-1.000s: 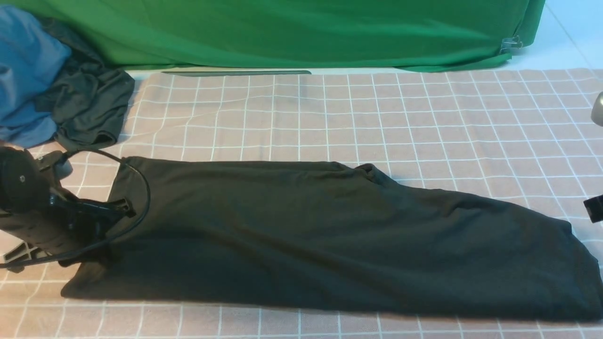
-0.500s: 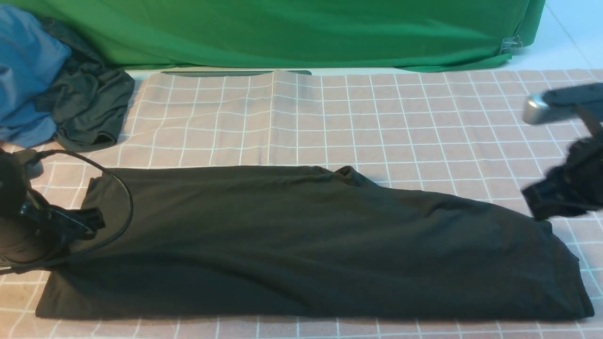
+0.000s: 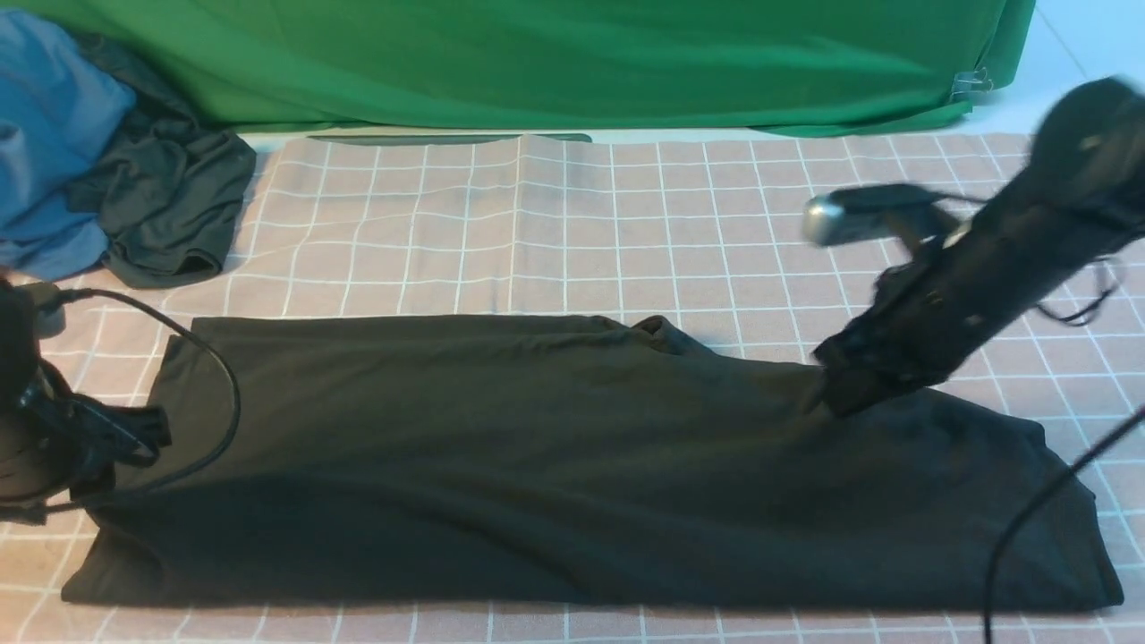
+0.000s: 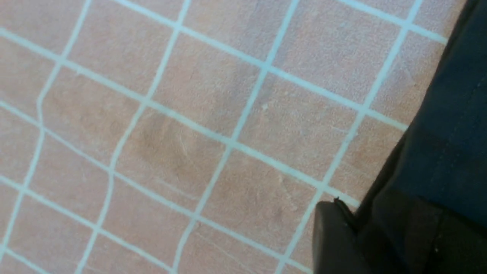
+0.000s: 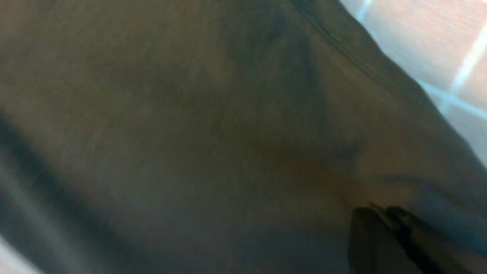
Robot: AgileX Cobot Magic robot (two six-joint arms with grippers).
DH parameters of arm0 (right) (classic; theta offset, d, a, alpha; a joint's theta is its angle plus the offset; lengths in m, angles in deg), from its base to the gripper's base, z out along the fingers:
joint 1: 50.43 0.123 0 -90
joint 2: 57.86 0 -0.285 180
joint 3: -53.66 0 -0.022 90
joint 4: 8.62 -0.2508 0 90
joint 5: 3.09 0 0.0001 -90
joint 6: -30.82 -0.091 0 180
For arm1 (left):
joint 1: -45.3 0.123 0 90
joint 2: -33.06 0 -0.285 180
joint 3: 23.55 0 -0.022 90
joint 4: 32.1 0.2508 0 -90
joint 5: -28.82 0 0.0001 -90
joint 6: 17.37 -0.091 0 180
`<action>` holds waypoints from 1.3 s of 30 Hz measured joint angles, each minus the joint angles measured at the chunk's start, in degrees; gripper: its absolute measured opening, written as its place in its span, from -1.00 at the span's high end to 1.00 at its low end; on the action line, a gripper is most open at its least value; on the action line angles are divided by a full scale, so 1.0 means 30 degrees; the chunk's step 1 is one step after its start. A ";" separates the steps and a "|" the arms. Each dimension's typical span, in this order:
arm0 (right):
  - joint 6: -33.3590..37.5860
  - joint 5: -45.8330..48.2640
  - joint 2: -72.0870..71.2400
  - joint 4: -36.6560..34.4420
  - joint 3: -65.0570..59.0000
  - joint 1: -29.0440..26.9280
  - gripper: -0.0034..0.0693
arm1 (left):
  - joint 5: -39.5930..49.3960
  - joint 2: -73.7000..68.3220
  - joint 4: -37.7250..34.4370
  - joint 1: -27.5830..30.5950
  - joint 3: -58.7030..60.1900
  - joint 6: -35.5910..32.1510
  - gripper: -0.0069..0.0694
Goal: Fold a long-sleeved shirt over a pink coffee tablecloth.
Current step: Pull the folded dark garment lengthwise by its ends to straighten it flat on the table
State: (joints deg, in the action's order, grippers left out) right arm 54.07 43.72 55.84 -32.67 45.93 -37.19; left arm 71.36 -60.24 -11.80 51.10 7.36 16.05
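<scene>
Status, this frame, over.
Left gripper at shirt left end, jaws unclear. Right gripper shut, tip on shirt. Shirt a long band on tablecloth. Cable loops over its left end.

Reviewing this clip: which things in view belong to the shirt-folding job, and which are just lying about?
Part of the job:
black long-sleeved shirt, lying as a long folded strip
pink gridded tablecloth beneath it

Just lying about:
blue garment, bunched at the far left
dark grey garment, crumpled against the blue one
green cloth along the back
</scene>
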 joint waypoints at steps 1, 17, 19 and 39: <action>0.0020 -0.0141 0.0088 0.0000 0.0025 0.0022 0.73 | 0.0005 0.0000 -0.0411 0.0000 -0.0050 -0.0063 0.07; -0.1103 -0.4727 0.2051 0.0198 0.0343 -0.0435 0.79 | 0.0653 0.0000 -1.0856 -0.0311 -0.0049 -0.7842 0.70; -0.1305 -0.4011 0.1791 0.0304 0.0348 -0.0928 0.79 | 0.0677 0.0000 -1.0818 -0.0311 -0.0049 -0.7844 0.70; -0.3550 0.1527 -0.5812 0.3974 -0.4156 -0.6218 0.07 | 0.1340 0.8592 -1.2568 -0.0348 -0.0027 -0.9491 0.70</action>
State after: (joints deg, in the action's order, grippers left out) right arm 43.42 48.30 38.41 -20.74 33.46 -55.84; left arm 75.38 -34.47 -49.50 50.05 7.28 -12.43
